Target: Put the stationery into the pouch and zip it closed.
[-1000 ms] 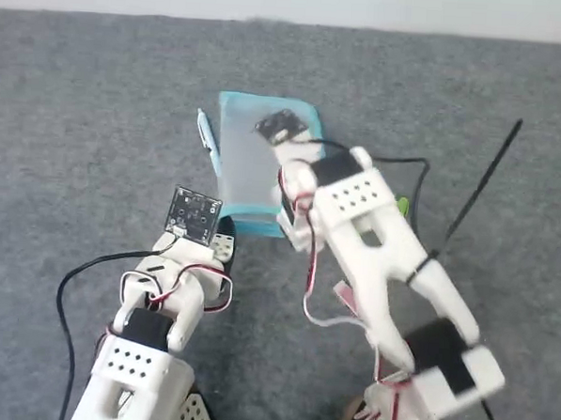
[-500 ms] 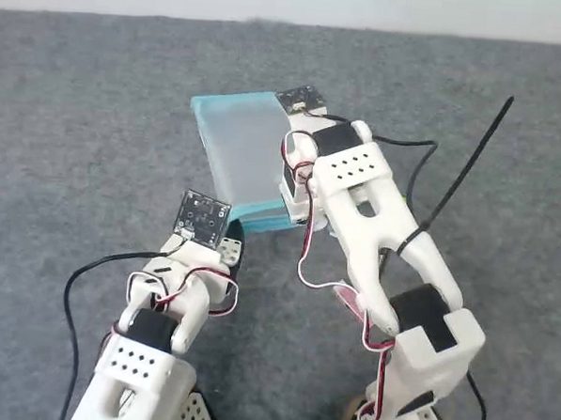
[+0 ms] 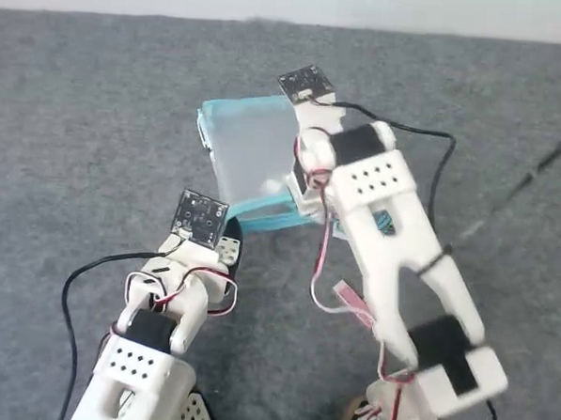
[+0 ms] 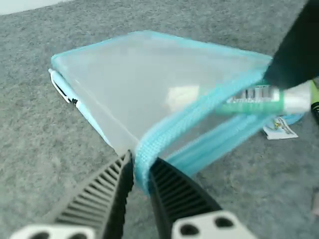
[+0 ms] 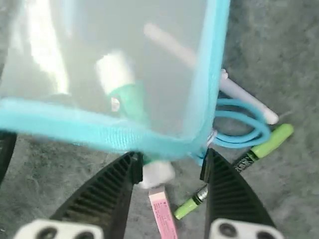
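Left gripper [image 4: 140, 162] pinches pouch [image 4: 129, 84] edge (zipper band, near corner). Right gripper [image 5: 170, 159] jaws spread at pouch mouth, white-green tube [image 5: 127, 97] end between them. Green marker [image 5: 264, 144] beside, on carpet [image 5: 279, 59].

jaws pinching pouch [image 4: 139, 84] rim, pen [image 4: 61, 87] alongside

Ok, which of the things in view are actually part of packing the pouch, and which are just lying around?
For the job:
pouch
glue stick, partway into it
green marker
white pen beside the pouch
left gripper, pinching the zip edge
right gripper, at the opening

Just there:
grey carpet
black arm cable
blue cord loop
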